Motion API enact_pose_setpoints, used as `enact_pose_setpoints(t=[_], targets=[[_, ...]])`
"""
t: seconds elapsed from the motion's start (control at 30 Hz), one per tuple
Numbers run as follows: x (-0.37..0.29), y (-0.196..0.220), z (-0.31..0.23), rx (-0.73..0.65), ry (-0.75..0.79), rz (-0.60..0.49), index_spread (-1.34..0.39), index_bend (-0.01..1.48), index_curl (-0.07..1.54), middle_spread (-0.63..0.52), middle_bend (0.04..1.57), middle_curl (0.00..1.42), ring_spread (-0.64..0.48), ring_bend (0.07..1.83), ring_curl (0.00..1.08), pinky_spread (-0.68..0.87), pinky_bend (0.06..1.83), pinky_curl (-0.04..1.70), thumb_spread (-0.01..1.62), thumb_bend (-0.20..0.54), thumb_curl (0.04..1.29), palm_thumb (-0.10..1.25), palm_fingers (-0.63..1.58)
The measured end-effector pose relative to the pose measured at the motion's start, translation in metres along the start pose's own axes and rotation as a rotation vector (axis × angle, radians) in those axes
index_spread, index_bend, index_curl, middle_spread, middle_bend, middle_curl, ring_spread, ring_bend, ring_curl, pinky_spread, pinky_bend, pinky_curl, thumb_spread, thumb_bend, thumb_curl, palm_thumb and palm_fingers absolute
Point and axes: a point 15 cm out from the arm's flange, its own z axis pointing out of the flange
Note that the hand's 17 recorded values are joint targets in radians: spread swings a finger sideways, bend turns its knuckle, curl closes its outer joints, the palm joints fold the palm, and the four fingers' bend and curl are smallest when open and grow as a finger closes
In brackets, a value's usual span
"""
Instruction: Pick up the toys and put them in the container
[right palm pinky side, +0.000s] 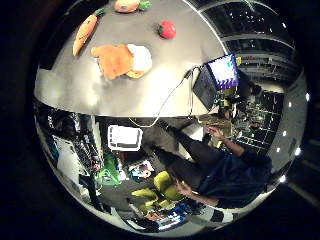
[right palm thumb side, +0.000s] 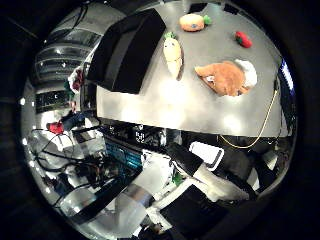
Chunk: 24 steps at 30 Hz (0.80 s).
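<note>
Several toys lie on a grey table (right palm thumb side: 170, 105). An orange and white plush animal (right palm thumb side: 228, 76) lies near the middle. A long carrot-shaped plush (right palm thumb side: 173, 53) lies beside a black container (right palm thumb side: 125, 50) at one end of the table. A small orange and green toy (right palm thumb side: 192, 21) and a small red toy (right palm thumb side: 244, 39) lie near the far edge. In the little finger side view the plush animal (right palm pinky side: 120, 60), the carrot plush (right palm pinky side: 85, 33) and the red toy (right palm pinky side: 167, 30) show on the same table. All look small, so my hand is well away from them.
A lit screen (right palm pinky side: 222, 72) stands off one end of the table. A white crate (right palm pinky side: 125, 137) sits on the floor beside the table. Cluttered equipment lies on the floor around it.
</note>
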Motion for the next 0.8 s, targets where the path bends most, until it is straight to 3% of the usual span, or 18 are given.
enact_pose_setpoints(t=[0.6,0.8], targets=[[0.002,0.000,0.002,-0.007,0.003,-0.005,-0.39,0.16,0.29,0.04,0.19,0.31,0.19,0.20,0.26,0.39,0.36,0.30,1.00,-0.026,0.32,0.62,0.13],[0.012,0.000,0.015,-0.049,0.034,-0.057,-0.38,0.13,0.25,0.05,0.18,0.31,0.18,0.24,0.28,0.38,0.41,0.32,0.99,-0.015,0.33,0.67,0.04]])
